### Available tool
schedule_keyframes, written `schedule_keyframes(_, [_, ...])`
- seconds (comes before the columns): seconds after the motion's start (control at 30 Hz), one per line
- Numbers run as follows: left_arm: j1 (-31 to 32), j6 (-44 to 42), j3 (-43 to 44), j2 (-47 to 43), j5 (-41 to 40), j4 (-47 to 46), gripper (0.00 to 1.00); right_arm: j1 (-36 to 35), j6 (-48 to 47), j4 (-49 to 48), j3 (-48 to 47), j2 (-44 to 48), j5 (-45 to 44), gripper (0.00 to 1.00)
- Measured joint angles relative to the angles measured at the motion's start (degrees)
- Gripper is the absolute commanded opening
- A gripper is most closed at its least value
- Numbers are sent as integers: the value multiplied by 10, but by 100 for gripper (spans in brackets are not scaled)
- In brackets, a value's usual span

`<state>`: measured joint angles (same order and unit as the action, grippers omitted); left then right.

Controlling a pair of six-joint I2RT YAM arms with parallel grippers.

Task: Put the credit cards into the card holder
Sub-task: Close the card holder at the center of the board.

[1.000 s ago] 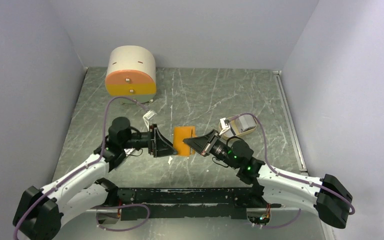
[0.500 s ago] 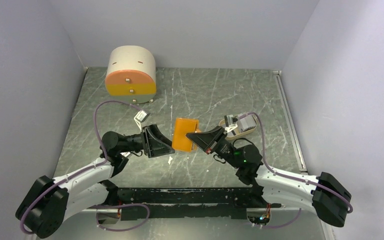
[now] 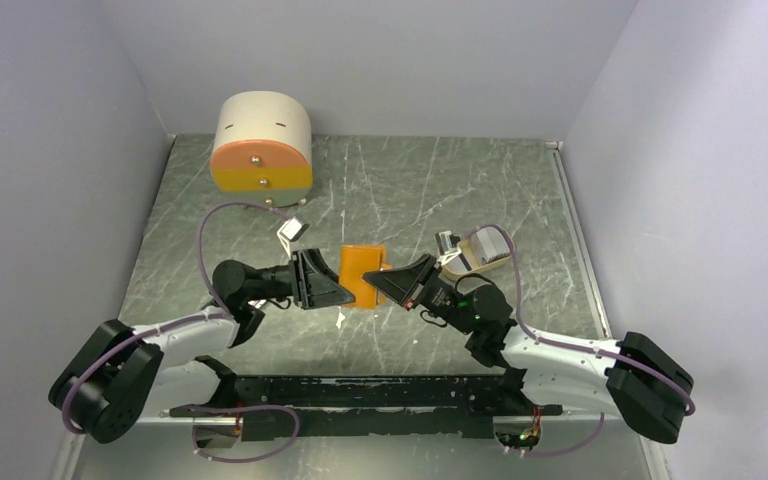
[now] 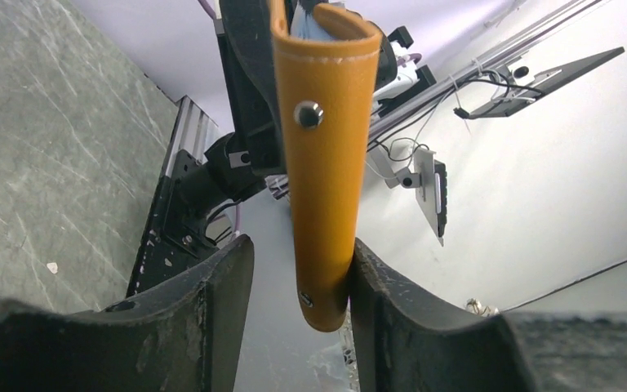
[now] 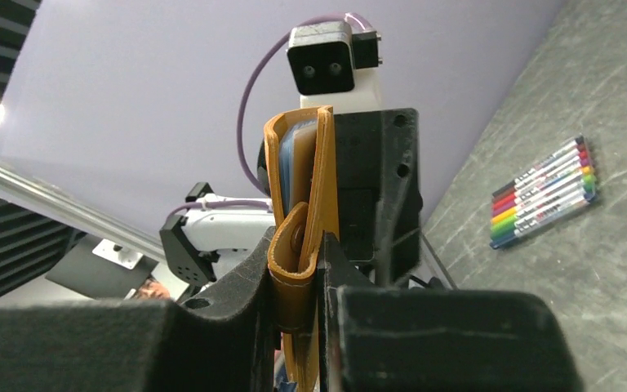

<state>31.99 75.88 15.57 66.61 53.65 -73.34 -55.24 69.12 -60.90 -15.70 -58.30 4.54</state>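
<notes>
From above, you see the card holder [image 3: 360, 272] held off the table, nearer the arms than the round drawer box [image 3: 261, 145] and toward its right-arm side, with the left gripper [image 3: 345, 290] and right gripper [image 3: 388, 283] flanking it. In your left wrist view the fingers stand apart around its lower end; one touches it, the other leaves a gap. In your right wrist view the jaws are clamped on its snap-tab edge; pale blue shows inside the fold.
</notes>
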Motion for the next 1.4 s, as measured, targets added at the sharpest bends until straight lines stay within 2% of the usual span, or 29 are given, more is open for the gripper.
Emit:
schedule_keyframes(0.07, [0, 5, 0, 6, -1, -3, 26, 0, -4, 14, 0, 2, 0, 14])
schedule_keyframes(0.1, [0, 7, 0, 7, -1, -5, 19, 0, -5, 21, 0, 3, 0, 21])
schedule_keyframes(0.13, [0, 6, 0, 8, 0, -5, 16, 0, -10, 33, 0, 7, -2, 29])
schedule_keyframes(0.23, [1, -5, 1, 7, 1, 12, 17, 0, -20, 71, -5, 25, -4, 58])
schedule_keyframes(0.3, [0, -23, 10, 3, 0, 49, 17, -2, -31, 119, -18, 45, -4, 67])
schedule_keyframes(0.4, [0, -80, 42, -22, -2, 166, 18, -4, -53, 211, -48, 78, -20, 67])
schedule_keyframes(0.57, [1, -179, 95, -76, -9, 344, 18, -4, -97, 328, -84, 117, -53, 58])
schedule_keyframes(0.77, [1, -226, 103, -76, 3, 417, 16, -4, -151, 415, -121, 105, -66, 67])
schedule_keyframes(0.87, [1, -234, 103, -68, 24, 430, 15, -3, -176, 442, -141, 96, -66, 67])
schedule_keyframes(0.9, [1, -236, 103, -66, 31, 431, 15, -3, -182, 450, -147, 94, -64, 67])
schedule_keyframes(1.03, [0, -253, 109, -66, 57, 451, 15, 0, -202, 461, -162, 89, -48, 50])
schedule_keyframes(1.13, [0, -271, 121, -67, 64, 478, 15, 3, -209, 469, -161, 89, -43, 42])
schedule_keyframes(1.23, [0, -299, 137, -67, 68, 522, 17, 3, -214, 473, -160, 93, -44, 25])
schedule_keyframes(1.33, [0, -322, 149, -67, 70, 563, 43, 3, -216, 474, -153, 105, -42, 6])
schedule_keyframes(1.4, [0, -336, 152, -67, 66, 586, 52, 2, -214, 469, -149, 110, -37, 0])
